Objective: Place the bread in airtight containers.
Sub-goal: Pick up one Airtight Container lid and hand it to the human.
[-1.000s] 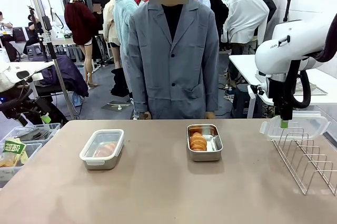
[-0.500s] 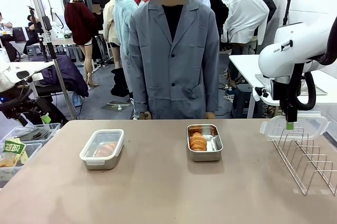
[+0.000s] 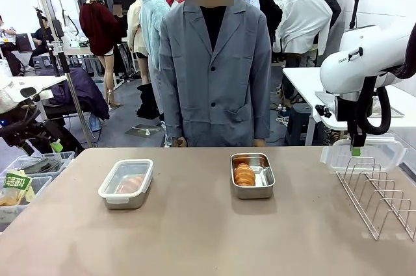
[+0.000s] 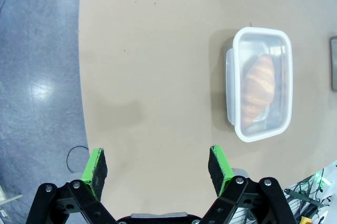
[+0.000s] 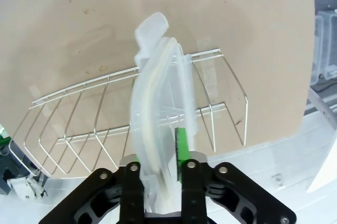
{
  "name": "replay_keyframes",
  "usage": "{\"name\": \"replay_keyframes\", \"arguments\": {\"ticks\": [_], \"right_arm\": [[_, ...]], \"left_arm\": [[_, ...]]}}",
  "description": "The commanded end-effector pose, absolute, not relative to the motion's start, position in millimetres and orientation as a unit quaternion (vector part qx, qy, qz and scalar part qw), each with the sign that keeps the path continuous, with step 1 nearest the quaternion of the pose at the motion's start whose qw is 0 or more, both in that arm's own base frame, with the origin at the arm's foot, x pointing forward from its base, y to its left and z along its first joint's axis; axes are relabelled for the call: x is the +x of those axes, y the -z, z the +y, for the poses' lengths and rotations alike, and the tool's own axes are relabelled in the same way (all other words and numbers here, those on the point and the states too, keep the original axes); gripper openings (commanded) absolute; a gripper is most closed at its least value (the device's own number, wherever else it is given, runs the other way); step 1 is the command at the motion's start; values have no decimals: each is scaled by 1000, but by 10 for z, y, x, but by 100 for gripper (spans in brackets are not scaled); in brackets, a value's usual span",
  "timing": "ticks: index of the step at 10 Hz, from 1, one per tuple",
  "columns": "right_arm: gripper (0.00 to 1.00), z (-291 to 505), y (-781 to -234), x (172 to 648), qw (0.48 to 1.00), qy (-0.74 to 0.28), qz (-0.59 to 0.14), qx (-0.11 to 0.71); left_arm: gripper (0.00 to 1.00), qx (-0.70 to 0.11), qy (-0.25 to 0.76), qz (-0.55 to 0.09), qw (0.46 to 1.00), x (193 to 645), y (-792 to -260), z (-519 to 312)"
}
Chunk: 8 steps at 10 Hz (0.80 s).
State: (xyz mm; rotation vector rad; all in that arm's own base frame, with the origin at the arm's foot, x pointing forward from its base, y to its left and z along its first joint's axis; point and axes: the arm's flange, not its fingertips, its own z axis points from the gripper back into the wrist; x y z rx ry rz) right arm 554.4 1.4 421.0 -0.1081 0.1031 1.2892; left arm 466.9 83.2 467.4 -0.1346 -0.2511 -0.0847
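One airtight container [image 3: 125, 184] at the table's left has its clear lid on, with a bread roll [image 3: 132, 183] inside; from above it appears as the lidded container [image 4: 259, 91] with its bread [image 4: 258, 88]. My left gripper [image 4: 158, 163] hovers open high above the table beside it. The second steel container [image 3: 252, 175] sits open at the centre with a bread roll [image 3: 244, 174] in it. My right gripper [image 3: 355, 149] [image 5: 158, 150] is shut on the edge of a clear white-rimmed lid [image 3: 361, 156] [image 5: 160, 103] that stands in the wire rack [image 3: 380, 195] [image 5: 105, 124].
A person in a grey coat [image 3: 214, 62] stands at the far side of the table, hands near its edge. The wire rack fills the right end of the table. Crates with packets [image 3: 19, 185] sit left of the table.
My right gripper's jaws have come together on the lid, and the arm has shifted slightly right. The left gripper and both containers have not moved.
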Motion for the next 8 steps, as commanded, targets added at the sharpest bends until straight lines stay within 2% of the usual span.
{"name": "replay_keyframes", "arguments": {"ticks": [1, 4, 8], "right_arm": [[0, 22, -4298, 5506, 802, -591, 55, -70], [0, 81, -4552, 5377, 796, -599, 21, -81], [0, 452, -5564, 4776, 707, -674, -132, -170]], "left_arm": [[100, -56, 38, -123, 990, 4658, -4684, 839], [100, -56, 38, -123, 990, 4658, -4684, 839], [100, -56, 38, -123, 990, 4658, -4684, 839]]}}
